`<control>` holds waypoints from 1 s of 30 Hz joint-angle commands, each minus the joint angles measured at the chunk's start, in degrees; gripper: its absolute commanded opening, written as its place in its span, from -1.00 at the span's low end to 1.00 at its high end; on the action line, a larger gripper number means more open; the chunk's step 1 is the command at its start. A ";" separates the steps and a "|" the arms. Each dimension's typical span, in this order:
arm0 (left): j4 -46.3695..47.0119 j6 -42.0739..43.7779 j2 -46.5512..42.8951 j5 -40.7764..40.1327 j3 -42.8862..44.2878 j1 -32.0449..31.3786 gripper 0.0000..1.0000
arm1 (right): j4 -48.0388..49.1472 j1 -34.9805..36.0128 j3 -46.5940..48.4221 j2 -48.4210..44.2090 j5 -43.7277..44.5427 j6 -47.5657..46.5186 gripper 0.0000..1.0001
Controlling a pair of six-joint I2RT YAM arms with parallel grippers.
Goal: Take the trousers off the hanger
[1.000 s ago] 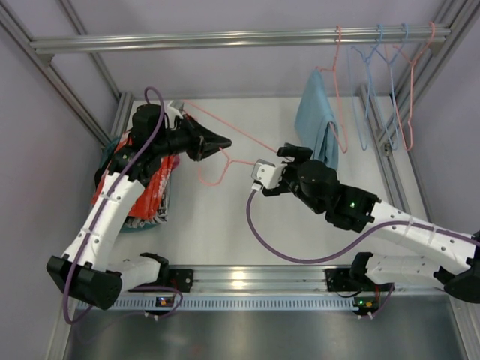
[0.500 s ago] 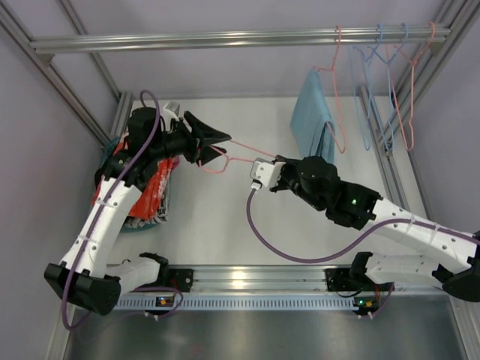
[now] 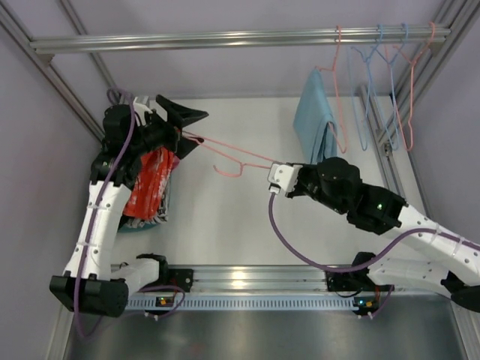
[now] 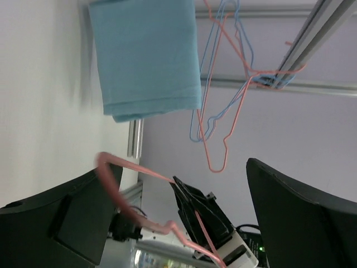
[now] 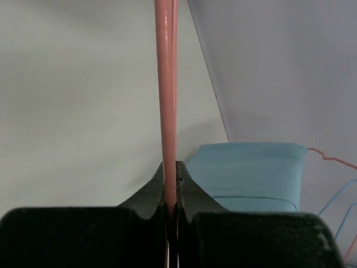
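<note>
A bare pink wire hanger (image 3: 236, 155) stretches across the middle of the table, its hook (image 3: 229, 169) pointing down. My right gripper (image 3: 289, 169) is shut on one end of its wire; in the right wrist view the pink wire (image 5: 166, 84) stands pinched between the closed jaws (image 5: 170, 170). My left gripper (image 3: 191, 129) stands wide open around the hanger's other end, whose curved wire (image 4: 109, 176) lies against one finger (image 4: 61, 223). Orange-red trousers with white blotches (image 3: 154, 184) lie in a heap at the left under the left arm.
A light blue folded cloth (image 3: 315, 124) hangs on a pink hanger from the top rail (image 3: 225, 37). Several empty pink and blue hangers (image 3: 382, 75) hang at the rail's right end. A teal basket (image 3: 139, 225) holds the heap. Frame posts line both sides.
The left gripper opened, let go of the hanger and drew back to the upper left. The right gripper shut on the hanger wire and carried it slightly right.
</note>
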 commanded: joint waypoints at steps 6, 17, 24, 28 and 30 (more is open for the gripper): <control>8.88 20.13 -9.18 -10.51 0.18 7.95 0.98 | -8.51 -11.34 9.89 -10.48 -14.35 11.50 -1.00; 8.53 41.70 -12.18 -7.52 -7.64 4.18 0.98 | -19.58 -38.68 18.06 -25.51 -22.90 25.74 -1.00; 0.10 54.98 -4.90 -18.69 -2.82 -10.47 0.97 | -38.91 -53.62 26.75 -26.14 -21.91 36.64 -1.00; 0.18 51.92 -4.09 -16.93 -3.95 -11.74 0.97 | -47.35 -58.56 29.23 -23.95 -25.97 40.33 -1.00; 0.18 50.95 -4.35 -16.76 -4.22 -11.74 0.97 | -50.69 -61.70 27.66 -23.59 -25.97 41.39 -1.00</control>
